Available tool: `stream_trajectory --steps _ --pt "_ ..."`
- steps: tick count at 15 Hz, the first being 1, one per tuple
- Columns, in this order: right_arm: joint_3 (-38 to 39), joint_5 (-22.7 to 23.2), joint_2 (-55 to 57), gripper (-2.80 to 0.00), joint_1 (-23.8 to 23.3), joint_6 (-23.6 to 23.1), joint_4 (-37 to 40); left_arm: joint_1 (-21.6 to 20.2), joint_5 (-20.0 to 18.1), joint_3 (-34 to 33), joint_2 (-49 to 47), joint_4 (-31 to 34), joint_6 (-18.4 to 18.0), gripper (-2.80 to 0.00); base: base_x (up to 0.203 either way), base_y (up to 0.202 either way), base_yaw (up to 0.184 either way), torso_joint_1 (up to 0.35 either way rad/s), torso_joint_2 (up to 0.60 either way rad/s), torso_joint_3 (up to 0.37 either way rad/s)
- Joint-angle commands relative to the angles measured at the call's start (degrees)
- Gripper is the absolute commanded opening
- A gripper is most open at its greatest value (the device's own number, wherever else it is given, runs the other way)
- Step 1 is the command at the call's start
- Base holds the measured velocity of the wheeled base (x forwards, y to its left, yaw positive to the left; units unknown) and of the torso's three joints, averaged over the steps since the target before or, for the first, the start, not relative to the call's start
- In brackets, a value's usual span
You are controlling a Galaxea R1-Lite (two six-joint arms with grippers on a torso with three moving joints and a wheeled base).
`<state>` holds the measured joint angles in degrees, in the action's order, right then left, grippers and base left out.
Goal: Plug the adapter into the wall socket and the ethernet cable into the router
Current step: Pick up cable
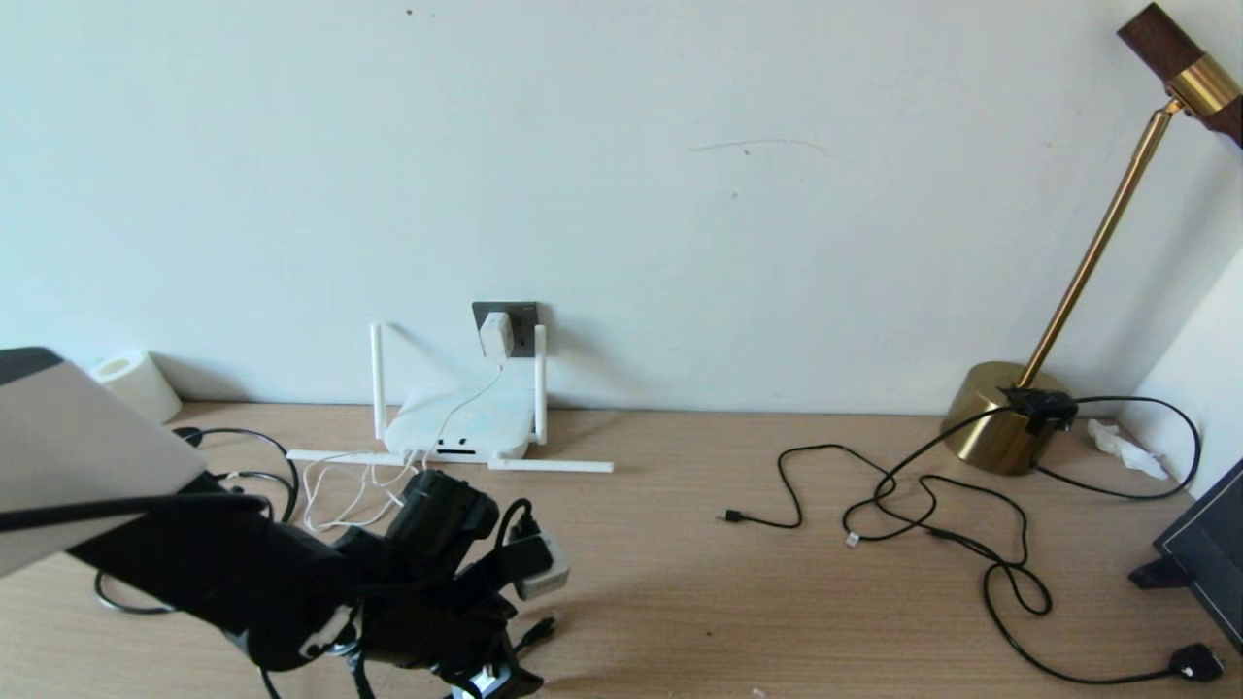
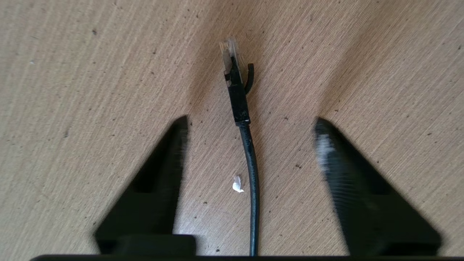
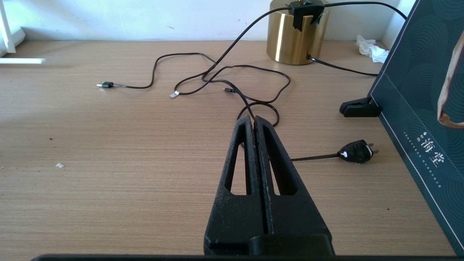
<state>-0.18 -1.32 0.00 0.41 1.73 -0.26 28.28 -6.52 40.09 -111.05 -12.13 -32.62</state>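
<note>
The white adapter (image 1: 495, 333) sits in the dark grey wall socket (image 1: 522, 313), and its thin white cord runs down over the router (image 1: 466, 427). The router lies against the wall with two antennas upright and two flat on the desk. The ethernet cable (image 2: 250, 156) lies on the wooden desk, its clear plug (image 2: 229, 50) pointing away from my wrist. My left gripper (image 2: 251, 121) hovers open just above it, one finger on each side, touching nothing. My right gripper (image 3: 255, 117) is shut and empty over the desk on the right, and is out of the head view.
Thin black cables (image 1: 923, 505) sprawl across the right of the desk, ending in a black mains plug (image 1: 1196, 663). A brass lamp (image 1: 1000, 417) stands at the back right, and a dark board (image 1: 1204, 553) at the right edge. A white roll (image 1: 136, 383) sits back left.
</note>
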Motion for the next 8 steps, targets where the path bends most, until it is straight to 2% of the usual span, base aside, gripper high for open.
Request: stream_trajectory --steps 1,6,8 --pt "0.0 0.0 0.1 -2.8 0.0 0.0 0.0 0.0 -0.1 -0.1 -1.2 -0.3 -0.2 -2.8 0.0 0.0 0.0 0.0 0.0 0.0" --pt "0.0 0.0 0.1 -2.8 0.0 0.0 0.0 0.1 -0.1 -3.3 -1.1 -1.2 -0.3 -2.8 0.0 0.0 0.0 0.0 0.0 0.0" --pt "0.0 0.0 0.1 -2.8 0.0 0.0 0.0 0.1 -0.3 -6.2 -0.9 -5.3 -0.3 -2.8 0.0 0.0 0.0 0.0 0.0 0.0"
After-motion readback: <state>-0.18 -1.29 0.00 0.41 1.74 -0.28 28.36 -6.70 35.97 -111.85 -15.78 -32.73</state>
